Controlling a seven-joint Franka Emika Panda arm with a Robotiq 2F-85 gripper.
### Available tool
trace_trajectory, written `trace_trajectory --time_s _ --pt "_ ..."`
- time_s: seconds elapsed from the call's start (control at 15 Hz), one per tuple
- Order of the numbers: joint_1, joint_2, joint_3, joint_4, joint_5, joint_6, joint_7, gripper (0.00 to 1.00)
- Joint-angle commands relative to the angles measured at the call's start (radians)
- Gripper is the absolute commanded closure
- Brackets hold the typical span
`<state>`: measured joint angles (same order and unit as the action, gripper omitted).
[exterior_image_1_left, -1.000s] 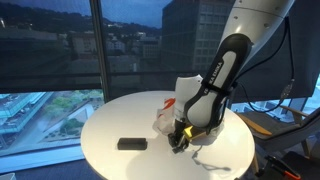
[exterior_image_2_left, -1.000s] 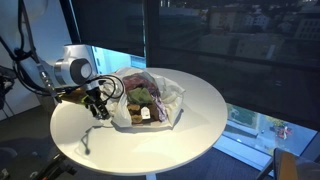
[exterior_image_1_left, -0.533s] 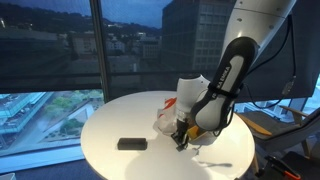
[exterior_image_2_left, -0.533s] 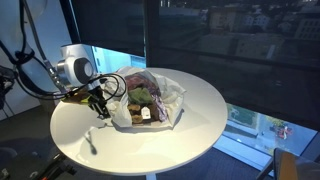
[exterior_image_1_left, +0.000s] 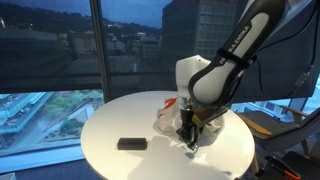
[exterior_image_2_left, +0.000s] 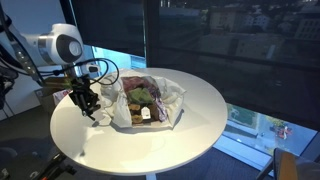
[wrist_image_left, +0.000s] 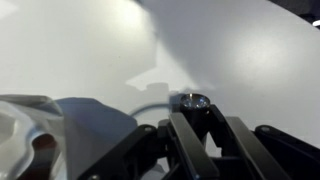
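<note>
Two dark fingers (wrist_image_left: 176, 132) of the gripper (wrist_image_left: 190, 114) are pressing close together in the wrist view, and they are pinching a small dark piece (wrist_image_left: 192, 99) with a shiny top right at their tips. A thin shadow (wrist_image_left: 148, 107) is curving away from that piece over the white table (wrist_image_left: 240, 50), toward the crinkled plastic bag (wrist_image_left: 22, 128) that is showing at the lower left, just beside the fingers. In both exterior views the gripper is pointing straight down, out toward the table's rim; whether its tips are touching the surface is not clear. The plastic bag (exterior_image_2_left: 150, 100) is lying just beside the gripper, nearer the middle of the round table, its mouth gaping open and showing a jumble of dark and coloured items too small to name. Farther along the table, well apart from both gripper and bag, a flat black slab (exterior_image_1_left: 131, 144) is lying alone. Beyond the table, large windows (exterior_image_1_left: 60, 50) are showing a city at dusk.
</note>
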<state>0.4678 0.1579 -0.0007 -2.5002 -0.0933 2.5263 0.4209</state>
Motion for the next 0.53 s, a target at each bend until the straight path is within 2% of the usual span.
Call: trace_trajectory --time_s 0.0,0.47 --pt "-0.11 -0.237 0.054 -0.068 -0.037 -0.126 0.035 0.91" --pt "-0.33 -0.626 0.07 -0.196 0.038 -0.138 0.042 0.9"
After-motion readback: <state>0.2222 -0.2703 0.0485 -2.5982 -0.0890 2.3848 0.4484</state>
